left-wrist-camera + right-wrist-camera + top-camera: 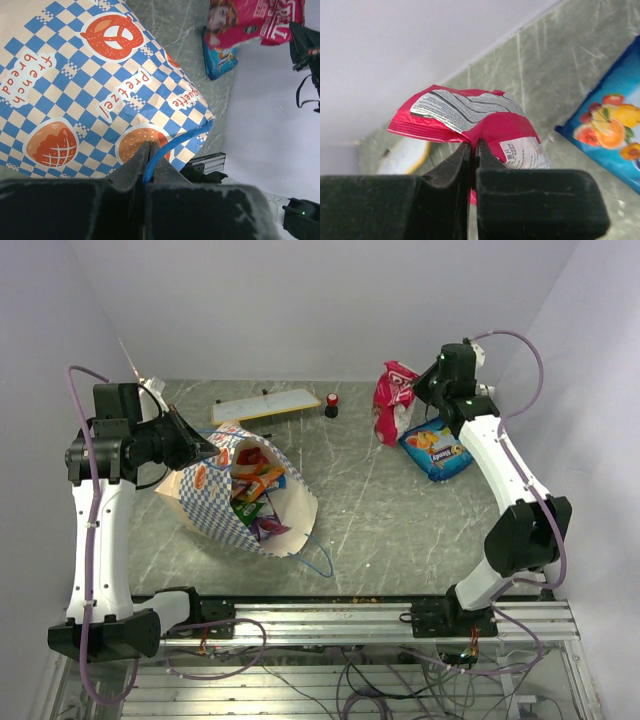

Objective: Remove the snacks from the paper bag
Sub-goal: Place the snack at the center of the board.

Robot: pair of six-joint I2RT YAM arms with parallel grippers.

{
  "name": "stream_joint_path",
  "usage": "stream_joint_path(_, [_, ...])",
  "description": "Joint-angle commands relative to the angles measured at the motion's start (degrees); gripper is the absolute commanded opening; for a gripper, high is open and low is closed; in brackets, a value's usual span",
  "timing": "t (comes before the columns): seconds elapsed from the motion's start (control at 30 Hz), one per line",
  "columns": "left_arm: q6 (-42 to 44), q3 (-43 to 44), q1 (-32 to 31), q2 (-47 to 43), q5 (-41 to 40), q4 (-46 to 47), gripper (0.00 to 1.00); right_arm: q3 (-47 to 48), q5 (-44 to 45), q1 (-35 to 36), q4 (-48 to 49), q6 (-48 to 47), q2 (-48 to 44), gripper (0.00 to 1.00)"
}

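Both tools grip: my left tool (147, 146) pinches the blue cord handle (176, 142) of the blue-and-white checkered paper bag (213, 508). My right tool (472, 148) clamps a glossy magenta packet (470, 112). I'd lower it beside the glossy blue packet (436, 448) on the grey desk (400, 525), then release.

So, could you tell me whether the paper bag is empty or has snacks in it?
Not empty: orange, green and purple packets show inside the open mouth of the paper bag.
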Motion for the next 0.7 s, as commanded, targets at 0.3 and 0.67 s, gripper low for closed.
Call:
stream_joint_path(0.3, [2.61,1.08,-1.94,0.25,2.28,0.77,0.07,-20.04,-0.76,-16.46,20.28,25.76,1.27,0.0])
stream_joint_path(0.67, [2.48,0.61,-3.09,0.74,2.08,0.97,0.07,-44.03,-4.75,-25.16,28.93,26.69,-0.81,0.0])
